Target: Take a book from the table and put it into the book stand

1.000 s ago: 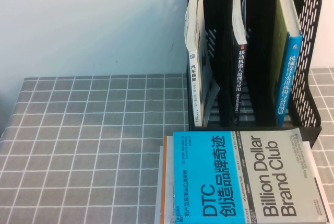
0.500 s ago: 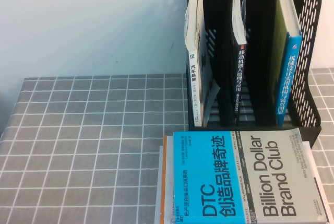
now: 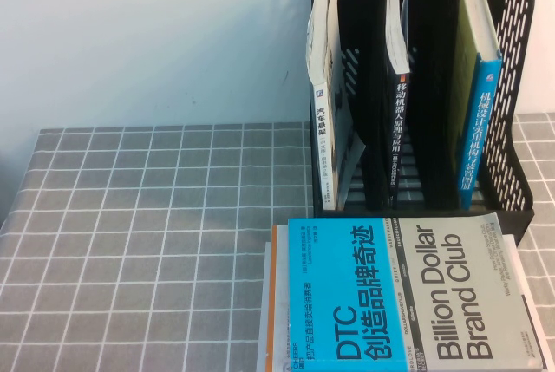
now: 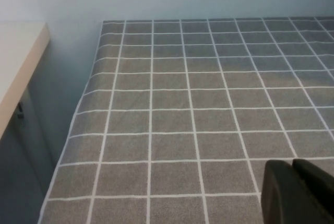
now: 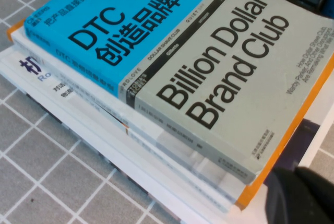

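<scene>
Only a dark sliver of the left end effector (image 4: 298,192) showed in its wrist view, so whether it was open or shut could not be told; it held nothing that could be seen. It hung over bare grid cloth near the left edge of the desk (image 4: 172,119), with that edge dropping away beside it. The right end effector (image 5: 305,195) was likewise just a dark corner in its own view (its opening could not be told, and no grasp was visible). It sat just off the near corner of a flat stack (image 5: 172,104) topped by the Brand Club book (image 5: 229,78), at the near right of the desk.

The book (image 3: 479,103) was not in that stack. It stood upright in the stand (image 3: 520,86) at the far right corner, in the slot nearest the right edge, with its long axis vertical and its blue spine facing the near edge. Two other books (image 3: 325,86) filled the remaining slots. From the right end effector it lay toward the far edge, beyond the stack; the right arm was clearly the nearer one. By my judgement the placing looked done, with little left but to keep clear.

The high view showed stand and stack but neither arm. The right wrist view alone showed thinner white volumes under the top book. The left wrist view showed only cloth.
</scene>
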You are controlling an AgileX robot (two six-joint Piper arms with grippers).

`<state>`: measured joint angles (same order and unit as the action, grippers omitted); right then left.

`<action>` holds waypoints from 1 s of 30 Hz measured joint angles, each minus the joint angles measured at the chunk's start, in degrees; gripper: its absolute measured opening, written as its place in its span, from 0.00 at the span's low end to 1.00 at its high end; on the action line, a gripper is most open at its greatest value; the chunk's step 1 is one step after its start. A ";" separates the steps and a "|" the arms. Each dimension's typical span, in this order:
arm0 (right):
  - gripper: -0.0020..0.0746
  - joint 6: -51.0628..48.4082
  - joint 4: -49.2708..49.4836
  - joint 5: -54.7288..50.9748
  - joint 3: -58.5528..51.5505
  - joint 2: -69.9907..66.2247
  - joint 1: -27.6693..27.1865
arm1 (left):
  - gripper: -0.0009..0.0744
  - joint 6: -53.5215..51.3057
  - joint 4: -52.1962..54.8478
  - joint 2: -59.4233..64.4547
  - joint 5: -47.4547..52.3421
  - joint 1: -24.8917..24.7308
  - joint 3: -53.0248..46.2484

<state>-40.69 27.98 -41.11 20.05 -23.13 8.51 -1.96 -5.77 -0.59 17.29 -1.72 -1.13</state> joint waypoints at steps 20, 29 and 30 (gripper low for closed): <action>0.02 0.00 0.22 0.00 0.00 0.00 0.00 | 0.01 2.74 0.30 0.00 0.36 -1.43 0.00; 0.02 0.00 0.34 0.00 0.00 0.00 0.00 | 0.01 2.74 0.30 0.00 0.39 -1.43 0.00; 0.02 0.00 0.34 0.00 0.00 0.00 0.00 | 0.01 2.74 0.30 0.00 0.39 -1.43 0.00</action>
<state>-40.69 28.33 -41.11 20.05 -23.13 8.51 0.78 -5.48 -0.59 17.68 -3.14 -1.13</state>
